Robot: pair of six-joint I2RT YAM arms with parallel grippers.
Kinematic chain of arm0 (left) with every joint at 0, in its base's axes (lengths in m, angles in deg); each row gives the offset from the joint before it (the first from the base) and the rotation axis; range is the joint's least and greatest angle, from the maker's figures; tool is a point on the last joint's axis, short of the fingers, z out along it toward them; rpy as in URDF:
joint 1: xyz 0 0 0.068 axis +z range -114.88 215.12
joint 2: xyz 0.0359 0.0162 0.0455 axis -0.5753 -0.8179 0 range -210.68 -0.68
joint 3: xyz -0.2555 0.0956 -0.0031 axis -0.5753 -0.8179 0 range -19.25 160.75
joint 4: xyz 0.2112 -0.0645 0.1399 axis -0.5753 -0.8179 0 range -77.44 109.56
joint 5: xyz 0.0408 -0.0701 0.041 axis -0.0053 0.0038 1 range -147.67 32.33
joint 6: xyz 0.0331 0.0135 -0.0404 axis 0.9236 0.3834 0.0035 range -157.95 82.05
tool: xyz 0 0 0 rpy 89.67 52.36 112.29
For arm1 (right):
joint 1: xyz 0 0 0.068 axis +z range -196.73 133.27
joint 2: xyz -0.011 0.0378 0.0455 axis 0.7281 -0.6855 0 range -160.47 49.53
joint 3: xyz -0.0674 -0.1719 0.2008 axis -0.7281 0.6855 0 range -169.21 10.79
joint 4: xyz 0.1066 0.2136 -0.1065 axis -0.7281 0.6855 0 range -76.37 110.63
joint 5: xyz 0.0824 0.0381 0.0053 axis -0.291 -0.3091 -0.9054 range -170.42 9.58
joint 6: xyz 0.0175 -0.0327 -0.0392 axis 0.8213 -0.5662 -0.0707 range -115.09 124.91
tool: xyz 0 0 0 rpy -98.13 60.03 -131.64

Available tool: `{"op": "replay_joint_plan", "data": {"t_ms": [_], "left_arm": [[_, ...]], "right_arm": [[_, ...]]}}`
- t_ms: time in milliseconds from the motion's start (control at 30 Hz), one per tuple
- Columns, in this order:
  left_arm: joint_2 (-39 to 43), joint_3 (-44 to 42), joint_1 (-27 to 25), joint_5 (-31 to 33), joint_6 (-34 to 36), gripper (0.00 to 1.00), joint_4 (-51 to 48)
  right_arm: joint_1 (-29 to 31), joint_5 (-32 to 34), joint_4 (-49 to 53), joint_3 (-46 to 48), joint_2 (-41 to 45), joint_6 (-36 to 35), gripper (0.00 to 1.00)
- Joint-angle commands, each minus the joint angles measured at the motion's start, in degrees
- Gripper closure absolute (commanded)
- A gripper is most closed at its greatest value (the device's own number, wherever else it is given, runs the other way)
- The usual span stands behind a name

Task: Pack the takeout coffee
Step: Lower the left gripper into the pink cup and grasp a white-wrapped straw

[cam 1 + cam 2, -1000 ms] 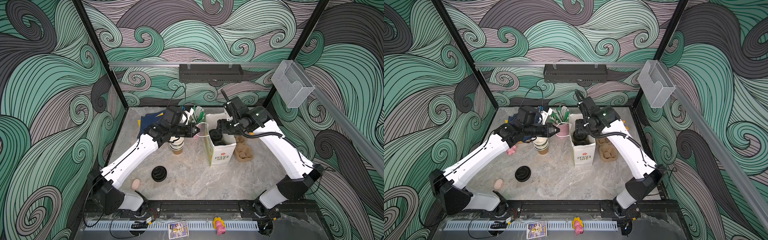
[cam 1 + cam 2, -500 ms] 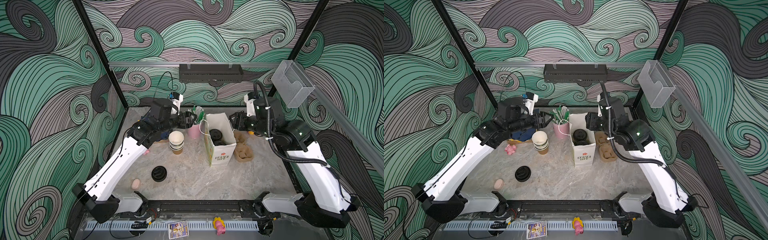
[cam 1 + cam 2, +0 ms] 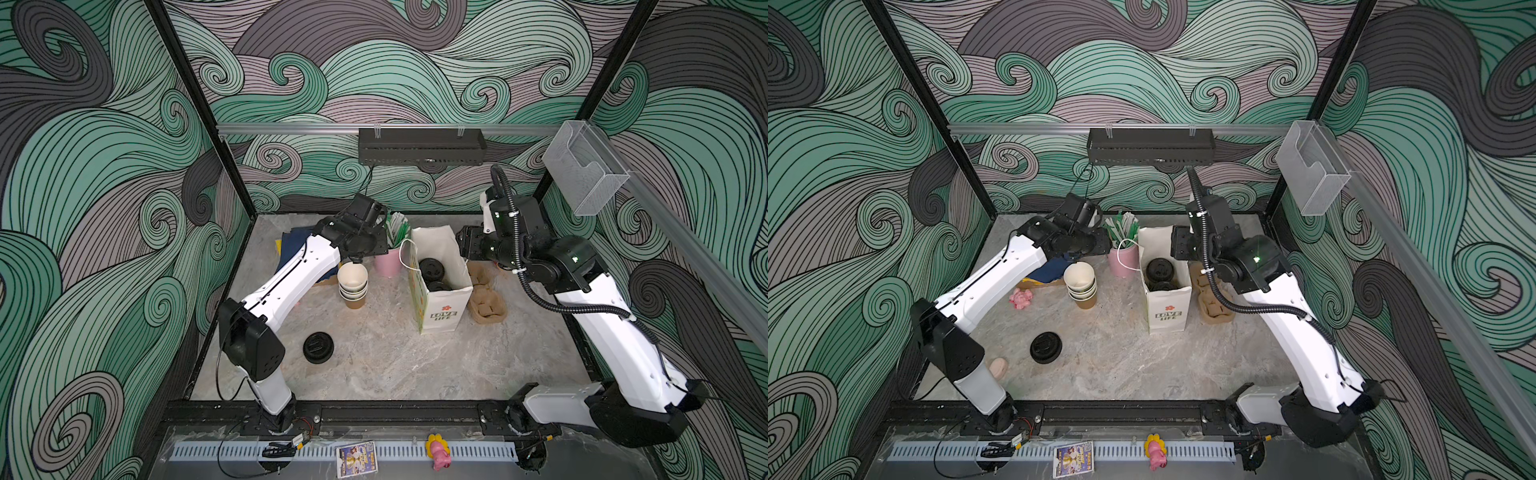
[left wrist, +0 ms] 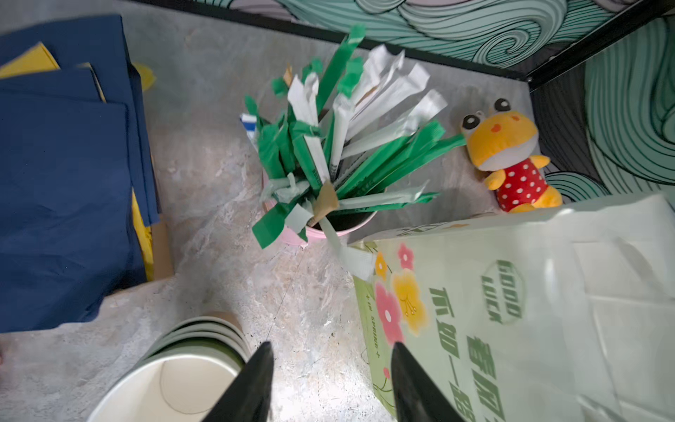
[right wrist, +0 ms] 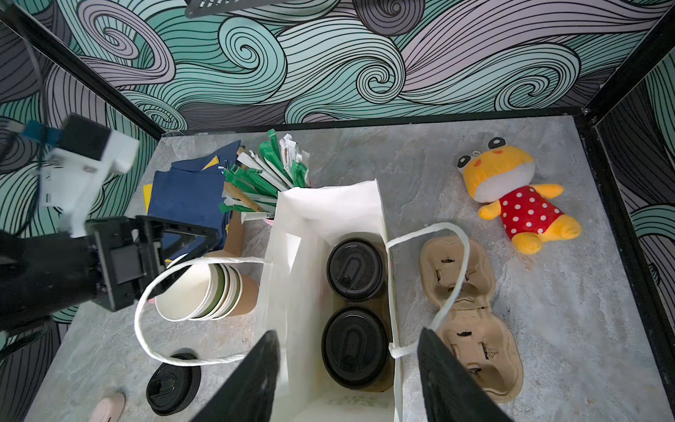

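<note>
The two lidded coffee cups (image 5: 355, 268) stand side by side inside the paper bag (image 5: 328, 212), probably light and crushable, best pinched gently under the lid rim, while the left pincer (image 4: 332, 350) and right pincer (image 5: 347, 334), either side of the bag, gape empty.

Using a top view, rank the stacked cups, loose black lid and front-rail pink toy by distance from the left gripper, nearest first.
1. Stacked cups: right next to the left gripper.
2. Loose black lid: on the table, front left.
3. Pink toy: on the front rail.
</note>
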Motion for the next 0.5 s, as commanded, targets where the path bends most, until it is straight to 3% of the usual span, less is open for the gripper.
{"op": "replay_joint_plan", "data": {"t_ms": [0, 467], "left_arm": [[-1.97, 4.28, -1.10, 1.67, -0.84, 0.44, -2.54], [-12.50, 12.17, -3.33, 10.90, -0.36, 0.61, -2.86]], "right_arm": [[-0.49, 0.92, -1.18, 0.25, 0.77, -1.10, 0.38], [-1.50, 0.39, -1.46, 1.40, 1.83, -1.86, 0.38]]}}
